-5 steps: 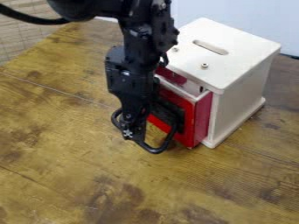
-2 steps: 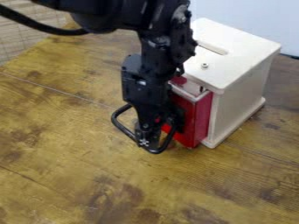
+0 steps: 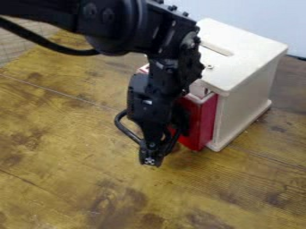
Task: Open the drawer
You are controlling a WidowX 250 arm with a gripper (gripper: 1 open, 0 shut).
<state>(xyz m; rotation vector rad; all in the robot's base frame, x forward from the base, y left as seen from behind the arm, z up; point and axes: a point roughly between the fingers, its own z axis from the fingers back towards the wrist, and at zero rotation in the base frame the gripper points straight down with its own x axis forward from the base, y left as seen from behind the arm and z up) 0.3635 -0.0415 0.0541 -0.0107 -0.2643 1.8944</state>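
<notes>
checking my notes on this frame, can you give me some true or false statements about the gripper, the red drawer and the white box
1. The black gripper is down in front of the red-fronted drawer, at its black rectangular loop handle. True.
2. The small white cube-shaped box lies tipped over on its side. False: it stands upright, slotted top facing up.
3. The box rests on a worn wooden tabletop. True.
4. The drawer has been pulled fully out of the box and lies apart on the table. False: its red front sits at the box's face.
5. The top of the box is smooth, with no opening. False: it has a long slot.
</notes>
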